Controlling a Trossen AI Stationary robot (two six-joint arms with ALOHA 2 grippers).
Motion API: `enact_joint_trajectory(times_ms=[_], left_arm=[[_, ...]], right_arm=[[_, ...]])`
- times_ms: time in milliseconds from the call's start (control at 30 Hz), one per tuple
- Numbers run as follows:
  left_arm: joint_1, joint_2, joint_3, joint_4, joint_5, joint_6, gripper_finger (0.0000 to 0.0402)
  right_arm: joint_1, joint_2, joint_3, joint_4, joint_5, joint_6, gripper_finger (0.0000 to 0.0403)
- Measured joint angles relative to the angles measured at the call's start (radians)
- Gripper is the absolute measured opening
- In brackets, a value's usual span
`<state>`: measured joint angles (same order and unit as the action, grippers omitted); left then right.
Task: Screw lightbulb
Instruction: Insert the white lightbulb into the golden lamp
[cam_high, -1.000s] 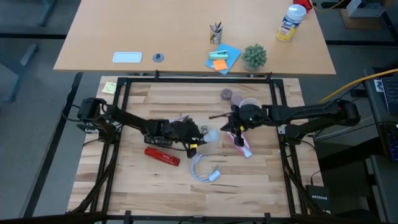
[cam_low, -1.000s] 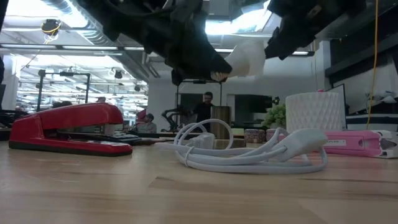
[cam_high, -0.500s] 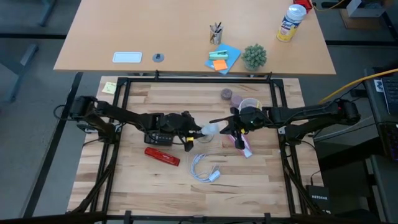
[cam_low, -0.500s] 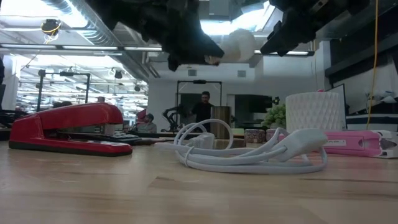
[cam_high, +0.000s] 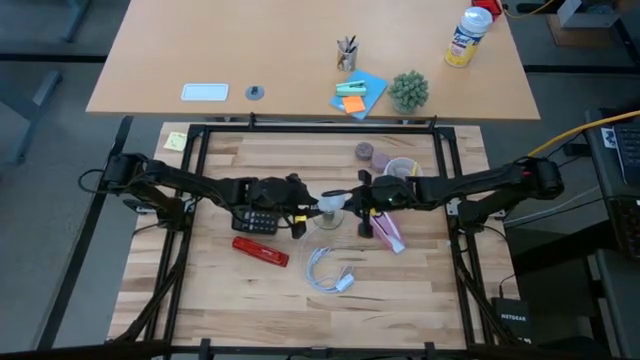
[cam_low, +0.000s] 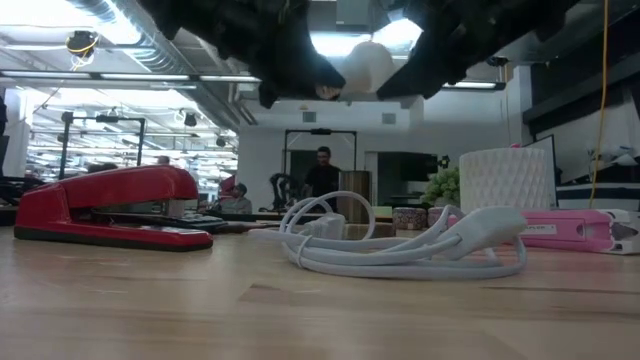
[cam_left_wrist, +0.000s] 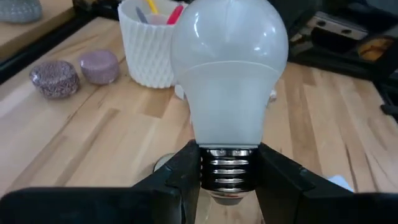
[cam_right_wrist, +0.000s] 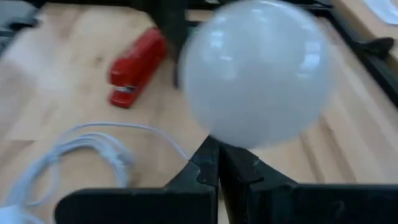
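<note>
Shown, from largest to smallest: 1 butcher-block table; 2 dark arms, met above its middle; 1 red stapler and 1 coiled white cable, both lying flat toward the near edge; 1 pink object beside the right arm; 1 white ribbed cup holding coloured sticks; 1 lightbulb; 2 small round pieces next to the cup. The lightbulb is held off the table, between the 2 grippers; the left gripper is clamped on its threaded metal end; the right gripper is seen with fingers pressed together, just beside the bulb's rounded glass.
</note>
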<state>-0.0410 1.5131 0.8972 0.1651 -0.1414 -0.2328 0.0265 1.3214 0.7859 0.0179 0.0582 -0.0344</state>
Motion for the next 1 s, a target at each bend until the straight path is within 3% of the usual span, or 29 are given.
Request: enact_joint_trajectory(times_ms=[500, 1000], left_arm=[[-0.002, 0.071, -0.022, 0.054, 0.002, -0.030, 0.0118], [0.026, 0.125, -0.023, 0.149, -0.024, 0.006, 0.0118]], right_arm=[[-0.001, 0.008, -0.001, 0.100, -0.017, -0.023, 0.0008], [-0.001, 0.007, -0.001, 0.080, -0.013, -0.027, 0.0007]])
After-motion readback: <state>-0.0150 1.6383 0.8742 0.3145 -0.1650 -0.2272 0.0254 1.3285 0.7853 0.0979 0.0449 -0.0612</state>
